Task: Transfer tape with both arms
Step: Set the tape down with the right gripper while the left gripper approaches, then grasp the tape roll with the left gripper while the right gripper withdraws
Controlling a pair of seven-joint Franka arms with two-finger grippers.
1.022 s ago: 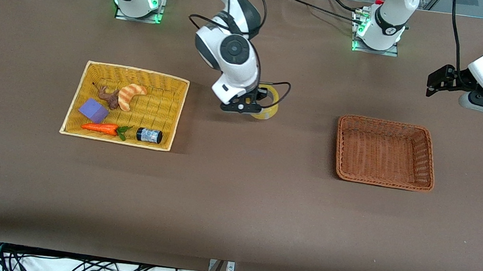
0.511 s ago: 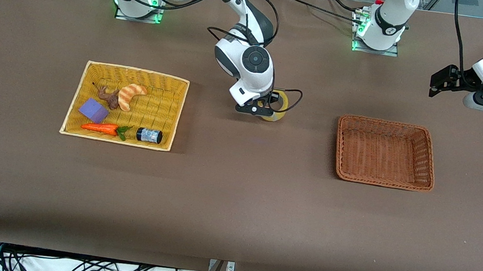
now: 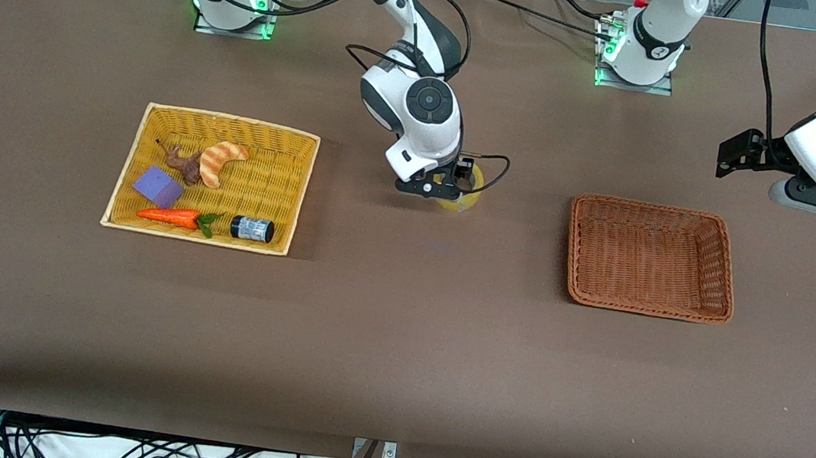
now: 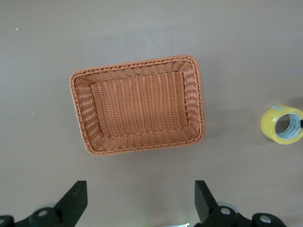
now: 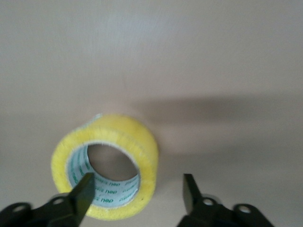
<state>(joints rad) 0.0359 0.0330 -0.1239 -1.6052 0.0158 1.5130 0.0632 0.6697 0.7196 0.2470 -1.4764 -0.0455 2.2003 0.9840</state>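
The tape [image 3: 464, 194] rests on the brown worktop [image 3: 394, 350] between the yellow basket [image 3: 288, 192] and the orange basket [image 3: 719, 264], roughly midway along the worktop. The right gripper [image 3: 444, 185] is low over the tape. In the right wrist view its fingers [image 5: 81, 195] are spread, one in front of the roll's open core and the other clear of the roll's outer face, so that the roll's wall stands between them; neither is seen pressing it. The tape [image 5: 106, 165] sits tilted there, with green print on its inner core.

The left gripper [image 3: 732, 152] hangs in the air over the left arm's end of the worktop, just past the orange basket, and waits. Its fingers [image 4: 75, 201] are spread wide with nothing between them. The left wrist view looks down on the orange basket [image 4: 78, 109], with the tape [image 4: 280, 124] well apart from it at the frame's edge.

The yellow basket, toward the right arm's end, holds a croissant [image 3: 221, 160], a brown figure [image 3: 185, 164], a purple block [image 3: 158, 187], a carrot [image 3: 171, 217] and a dark jar [image 3: 252, 228].
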